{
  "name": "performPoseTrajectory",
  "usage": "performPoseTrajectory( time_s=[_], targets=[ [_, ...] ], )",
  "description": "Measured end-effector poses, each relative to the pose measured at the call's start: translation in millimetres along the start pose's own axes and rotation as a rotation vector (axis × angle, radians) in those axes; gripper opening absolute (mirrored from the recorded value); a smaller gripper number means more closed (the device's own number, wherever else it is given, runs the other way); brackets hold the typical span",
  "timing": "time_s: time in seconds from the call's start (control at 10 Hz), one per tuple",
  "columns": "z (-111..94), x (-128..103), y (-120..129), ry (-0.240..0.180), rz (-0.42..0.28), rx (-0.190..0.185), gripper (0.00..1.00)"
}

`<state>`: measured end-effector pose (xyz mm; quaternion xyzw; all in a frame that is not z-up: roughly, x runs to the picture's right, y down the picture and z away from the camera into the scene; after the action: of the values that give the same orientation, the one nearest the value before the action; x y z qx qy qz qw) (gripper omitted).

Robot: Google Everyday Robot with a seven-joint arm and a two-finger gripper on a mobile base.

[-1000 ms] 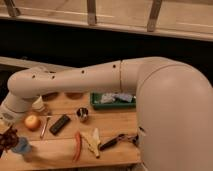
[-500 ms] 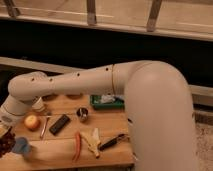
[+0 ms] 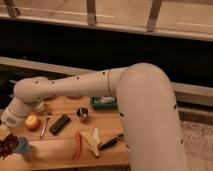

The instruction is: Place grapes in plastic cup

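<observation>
Gripper down at far left edge of frame, looks clamped on the grapes, dangling just left of the plastic cup. Probably light, squishy, lumpy; best pinched gently up top near the stem.

The arm is a thick cream-white tube with small dark holes and rounded joints; its pincer sits at the desk's left edge.

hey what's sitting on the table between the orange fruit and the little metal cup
In the camera view, a black rectangular object lies between the orange fruit and the metal cup. The gripper is at far left, by the grapes.
</observation>
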<state>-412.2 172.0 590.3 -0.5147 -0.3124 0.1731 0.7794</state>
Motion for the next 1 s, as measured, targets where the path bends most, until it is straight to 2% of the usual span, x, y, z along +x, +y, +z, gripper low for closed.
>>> performPoseTrajectory(
  time_s=[0.3, 1.0],
  targets=[
    [12, 11, -17, 0.003, 0.036, -0.032, 0.03],
    [17, 29, -44, -0.012, 0.107, -0.030, 0.72]
  ],
)
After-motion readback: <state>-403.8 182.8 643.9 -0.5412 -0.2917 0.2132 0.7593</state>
